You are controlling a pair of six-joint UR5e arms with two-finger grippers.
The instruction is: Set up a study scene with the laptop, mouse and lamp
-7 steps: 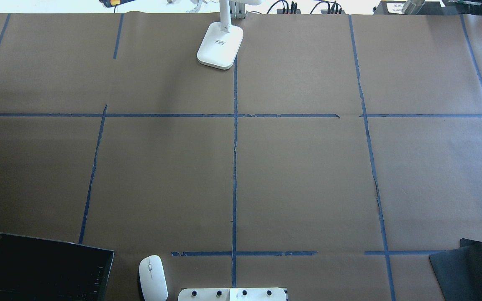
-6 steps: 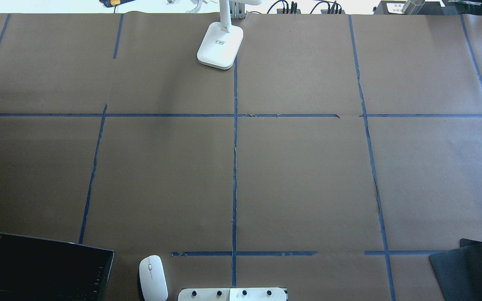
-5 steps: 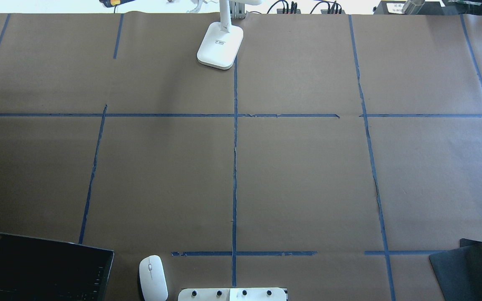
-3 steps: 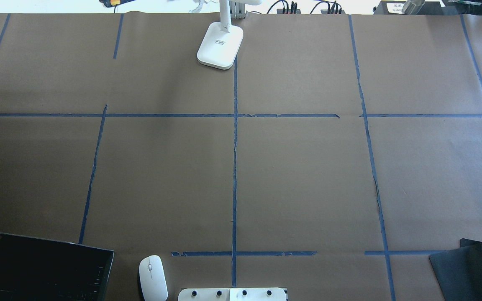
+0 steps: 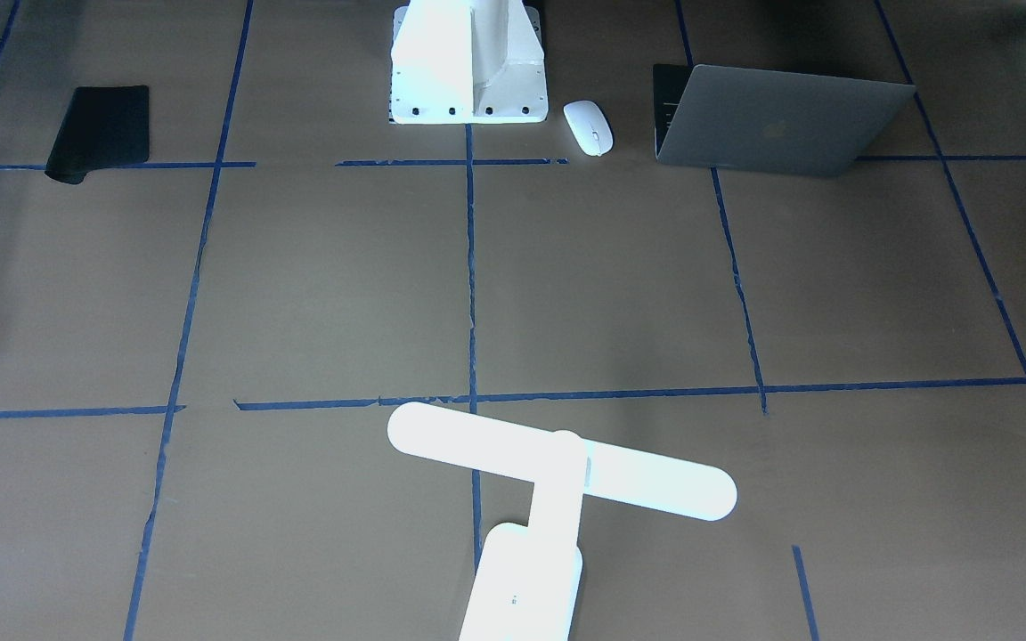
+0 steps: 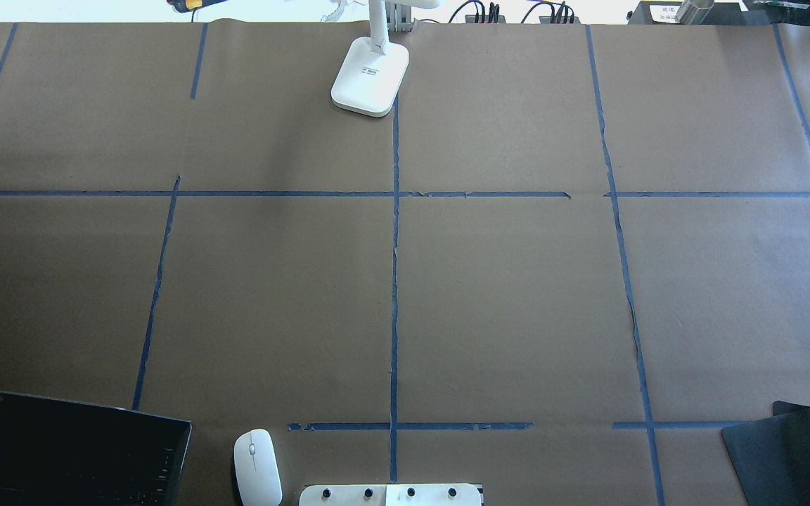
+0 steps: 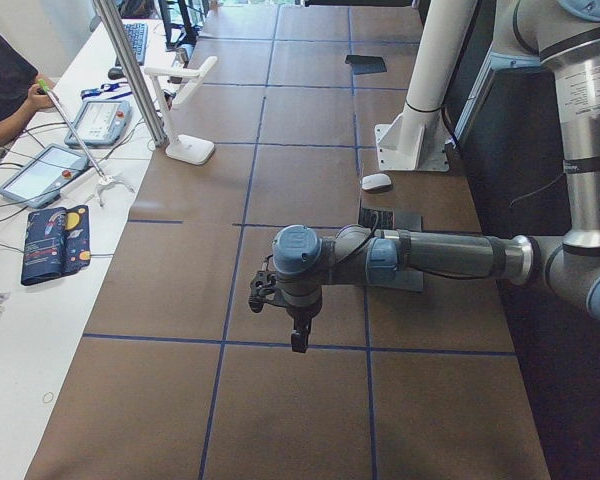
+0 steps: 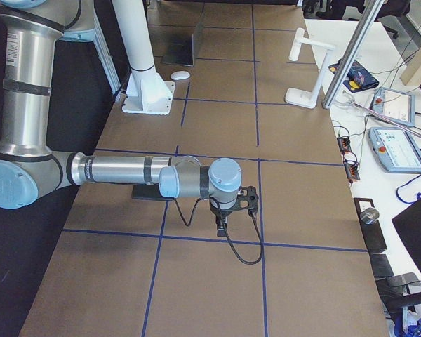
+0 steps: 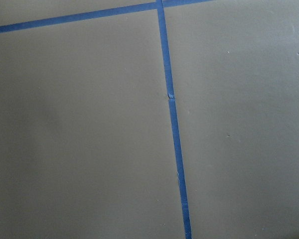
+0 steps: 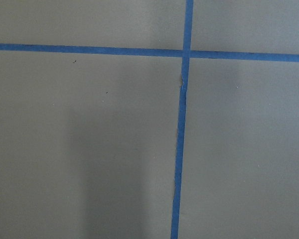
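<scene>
I'm reading this as the very start of the job: all three items are sitting apart at the table's edges and neither arm is near any of them. The left gripper is hanging over bare brown paper in the middle of the left side view. The right gripper is doing the same at the centre of the right side view. I cannot tell whether either pair of fingers is apart or together, and both wrist cameras are showing only paper and blue tape.

In the front-facing view, the laptop is standing open at the upper right, its grey lid and logo turned toward that camera. The mouse, small, white and oval, is lying between the laptop and the white pedestal, just beside the pedestal. The lamp is at the lower centre, its long bar crossing the middle tape line and its base cut off by the bottom edge. A black pad is lying at the upper left.

I'm expecting to fetch the laptop first with the left arm. That likely means gripping the base rather than the thin hinged lid, which may fold.
</scene>
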